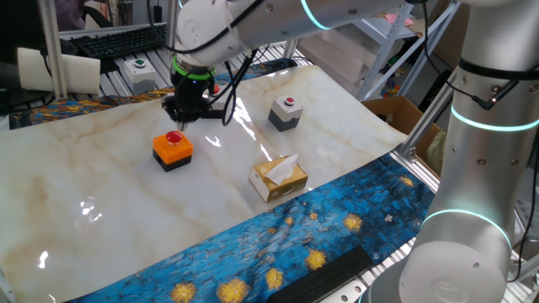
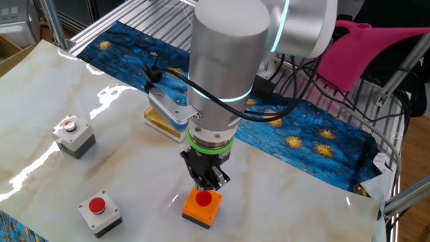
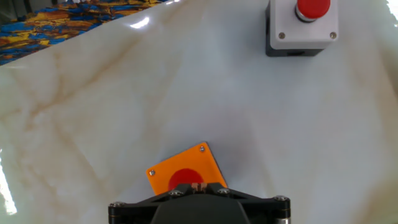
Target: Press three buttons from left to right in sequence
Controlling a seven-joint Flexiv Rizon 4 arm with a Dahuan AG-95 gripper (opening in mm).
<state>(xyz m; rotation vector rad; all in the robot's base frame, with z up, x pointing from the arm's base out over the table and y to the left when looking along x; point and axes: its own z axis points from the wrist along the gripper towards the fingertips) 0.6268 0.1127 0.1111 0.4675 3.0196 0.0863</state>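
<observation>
The orange button box (image 1: 173, 151) with its red button (image 1: 174, 137) stands on the marble table, left of middle. My gripper (image 1: 184, 115) points straight down over it, fingertips shut together right at the red button (image 2: 205, 197); contact cannot be told. In the hand view the orange box (image 3: 185, 169) lies just beyond my closed fingertips (image 3: 196, 186). One grey button box (image 1: 286, 113) stands to the right. A second grey box (image 2: 99, 212) shows in the other fixed view beside the first one (image 2: 74, 134), and one (image 3: 303, 28) shows in the hand view.
A yellow tissue box (image 1: 279, 178) lies near the blue patterned cloth (image 1: 320, 227) at the table's front. A pale box with a green button (image 1: 139, 74) sits behind the table's far edge. Cables hang off my wrist.
</observation>
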